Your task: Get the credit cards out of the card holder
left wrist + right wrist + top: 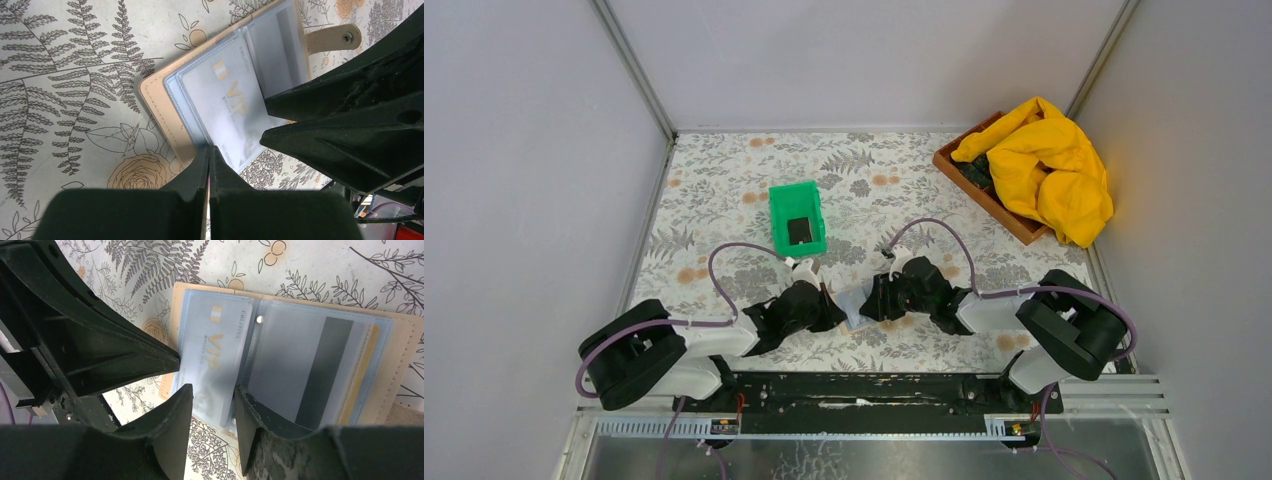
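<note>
The tan card holder [400, 360] lies open and flat on the floral tabletop [724, 180], between the tips of the two arms, its blue-grey clear sleeves facing up and its snap tab [332, 37] pointing off one side. A pale VIP card [215, 365] sits in one sleeve, wholly within the holder's edge. A card with a dark stripe [320, 370] fills the other sleeve.

The right pincer [214, 402] is part open, its fingertips over the VIP card; whether the fingers press on it I cannot tell. The left pincer [209, 152] has its fingers pressed together, tips against the holder's edge just beside that same card; whether a sleeve edge is nipped between them cannot be made out.

Farther back, a green bin [789, 195] holds a black card [800, 230]. In the far right corner a yellow garment [1049, 165] is heaped on a wooden tray [974, 185]
</note>
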Motion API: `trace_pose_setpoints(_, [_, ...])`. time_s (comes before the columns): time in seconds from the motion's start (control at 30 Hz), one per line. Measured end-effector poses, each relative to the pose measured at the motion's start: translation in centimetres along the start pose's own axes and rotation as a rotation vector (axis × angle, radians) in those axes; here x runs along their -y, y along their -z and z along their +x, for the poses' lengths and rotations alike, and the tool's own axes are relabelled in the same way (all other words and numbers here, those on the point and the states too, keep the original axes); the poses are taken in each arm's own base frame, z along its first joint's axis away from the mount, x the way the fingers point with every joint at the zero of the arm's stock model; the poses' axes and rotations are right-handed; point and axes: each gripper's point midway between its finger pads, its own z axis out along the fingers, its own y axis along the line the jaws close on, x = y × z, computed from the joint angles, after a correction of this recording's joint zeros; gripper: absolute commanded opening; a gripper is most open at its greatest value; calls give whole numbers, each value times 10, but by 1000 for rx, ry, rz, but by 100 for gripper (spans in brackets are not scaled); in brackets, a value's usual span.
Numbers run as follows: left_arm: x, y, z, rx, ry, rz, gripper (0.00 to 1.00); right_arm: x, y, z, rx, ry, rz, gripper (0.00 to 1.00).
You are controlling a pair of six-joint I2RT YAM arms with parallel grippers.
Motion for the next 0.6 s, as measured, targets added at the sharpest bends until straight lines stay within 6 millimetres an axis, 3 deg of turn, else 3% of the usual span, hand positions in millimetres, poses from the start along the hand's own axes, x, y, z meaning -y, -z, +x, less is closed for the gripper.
trace_pose_setpoints(0.6, [3, -4, 1, -7, 2, 20, 0, -4, 7, -3, 80, -29, -75, 41])
